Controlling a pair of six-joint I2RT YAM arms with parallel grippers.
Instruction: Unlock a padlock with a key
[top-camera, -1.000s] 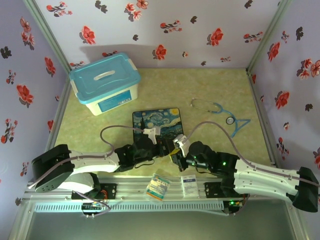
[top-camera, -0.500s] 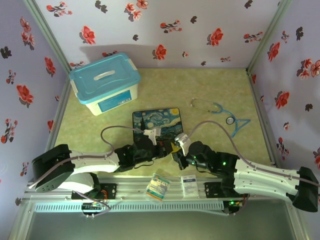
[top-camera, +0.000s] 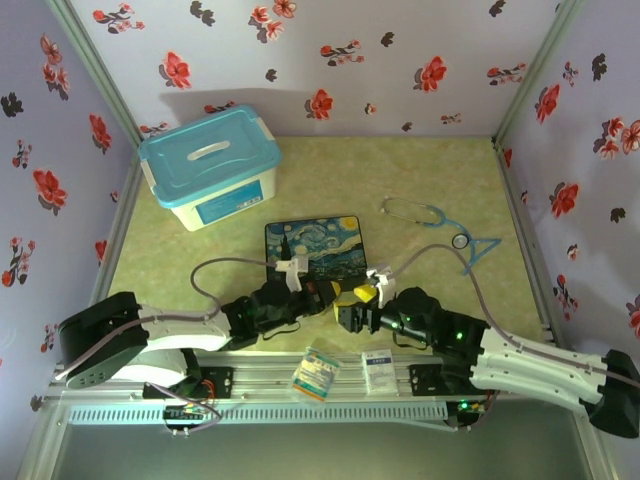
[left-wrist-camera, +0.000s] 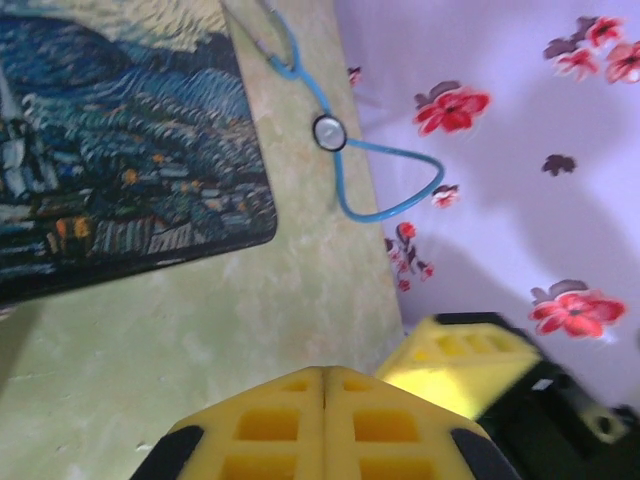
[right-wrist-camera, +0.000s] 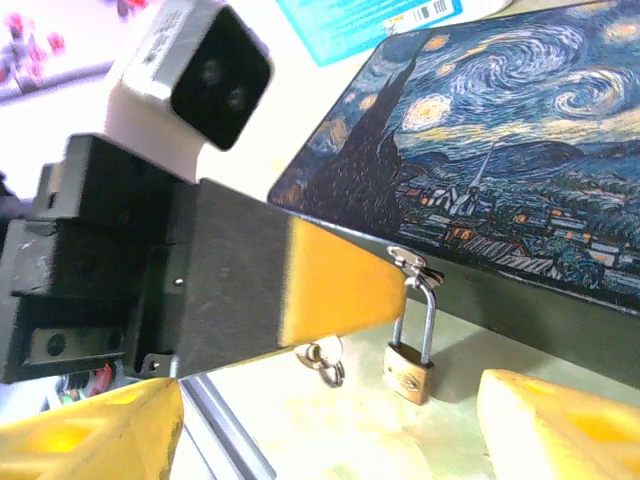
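Note:
The small brass padlock (right-wrist-camera: 408, 368) hangs upright just above the table in the right wrist view. Its silvery shackle (right-wrist-camera: 426, 305) hangs from the latch on the front of the Starry Night box. My left gripper (right-wrist-camera: 398, 285) is shut. A small silvery key on a ring (right-wrist-camera: 328, 357) shows under the left fingers; whether it hangs or lies on the table is unclear. My right gripper (right-wrist-camera: 330, 400) is open, its yellow fingers (right-wrist-camera: 560, 425) wide on either side of the padlock and touching nothing. From above, the left gripper (top-camera: 335, 292) and right gripper (top-camera: 350, 306) meet near the box's front edge.
A box with a Starry Night lid stands just beyond the grippers. A white box with a blue lid (top-camera: 210, 165) stands at the back left and a blue stethoscope (top-camera: 440, 225) lies at the right. Two small packets (top-camera: 316, 373) rest on the front rail.
My left gripper has shut and my right gripper has opened. The right arm has moved only slightly.

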